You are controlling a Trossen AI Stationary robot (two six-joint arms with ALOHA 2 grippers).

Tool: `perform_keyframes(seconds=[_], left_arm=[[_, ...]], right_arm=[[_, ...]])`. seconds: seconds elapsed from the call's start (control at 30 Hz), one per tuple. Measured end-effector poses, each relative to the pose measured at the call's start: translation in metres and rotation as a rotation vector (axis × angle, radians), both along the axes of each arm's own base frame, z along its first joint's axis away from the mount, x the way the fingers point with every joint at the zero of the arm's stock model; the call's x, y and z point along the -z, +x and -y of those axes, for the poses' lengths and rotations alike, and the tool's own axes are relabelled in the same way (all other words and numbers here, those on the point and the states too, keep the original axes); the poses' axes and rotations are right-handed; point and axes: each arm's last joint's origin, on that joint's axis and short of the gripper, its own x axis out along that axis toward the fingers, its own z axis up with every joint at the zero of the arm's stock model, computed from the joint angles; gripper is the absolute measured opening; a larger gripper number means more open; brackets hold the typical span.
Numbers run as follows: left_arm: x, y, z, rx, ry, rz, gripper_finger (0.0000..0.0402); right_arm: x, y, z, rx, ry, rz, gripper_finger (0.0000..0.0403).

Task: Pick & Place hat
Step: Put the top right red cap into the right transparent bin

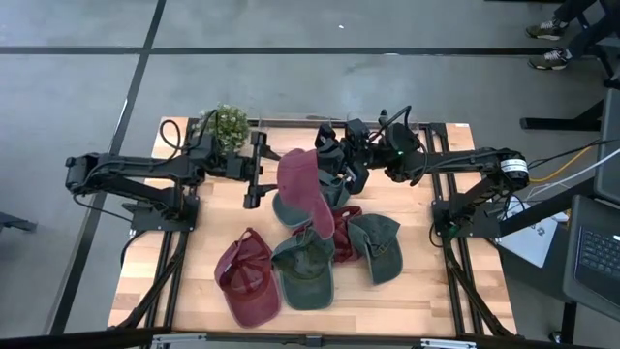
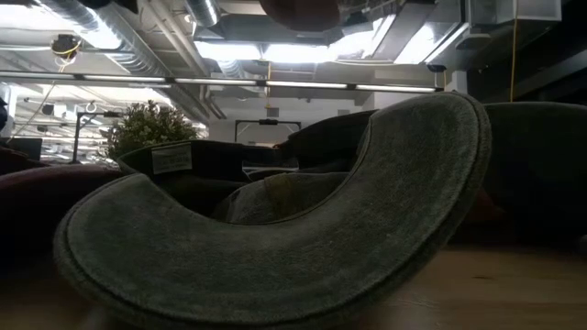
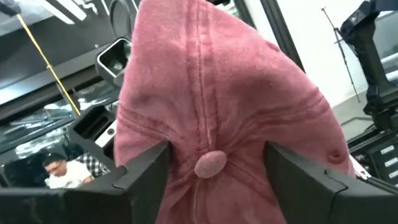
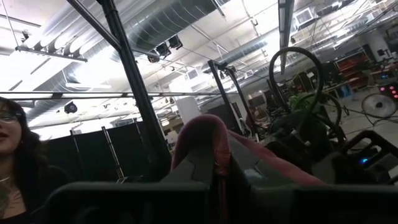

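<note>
Up over the middle of the table, a pinkish-red cap hangs in the air between the two arms, above a heap of other caps. The right gripper has its fingers pinched tight on the cap's fabric at the far edge, so the cap droops down toward the near side. The left gripper faces the crown from the other side, its fingers spread wide to either side of the top button, close against the cloth but not squeezing it. Below, a dark red cap lies nearest the front on the wooden table, with a green cap just beside it and another green cap to the right. A small potted plant stands at the far left corner.
</note>
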Motion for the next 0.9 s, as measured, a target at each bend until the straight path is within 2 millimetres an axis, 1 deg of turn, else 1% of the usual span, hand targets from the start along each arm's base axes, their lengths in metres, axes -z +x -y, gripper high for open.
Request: perform_keyframes(seconds=[0.13,0.4,0.47,0.57,0.67,0.77,0.9], left_arm=[[0.000,0.001,0.000,0.001,-0.005,0.004,0.0197],[0.001,0.001,0.000,0.014,-0.068,-0.017,0.0051],[0.003,0.002,0.000,0.019,-0.096,-0.039,0.0026],[0.003,-0.001,0.000,0.025,-0.131,-0.069,0.0026],[0.002,-0.008,0.000,0.020,-0.144,-0.098,0.0027],[-0.004,-0.021,-0.001,0.004,-0.145,-0.107,0.0028],[-0.011,-0.045,-0.003,-0.020,-0.161,-0.131,0.0027]], right_arm=[[0.000,0.000,-0.002,-0.005,0.001,0.000,0.0016],[0.000,0.000,-0.002,0.004,0.002,-0.004,0.0016],[0.000,0.000,-0.002,0.004,0.002,-0.004,0.0016],[0.000,0.000,-0.001,0.007,0.002,-0.005,0.0016],[0.001,0.001,0.002,0.015,0.003,-0.017,0.0017],[0.002,0.001,0.006,0.026,0.009,-0.029,0.0024],[0.004,0.001,0.012,0.027,0.020,-0.048,0.0035]])
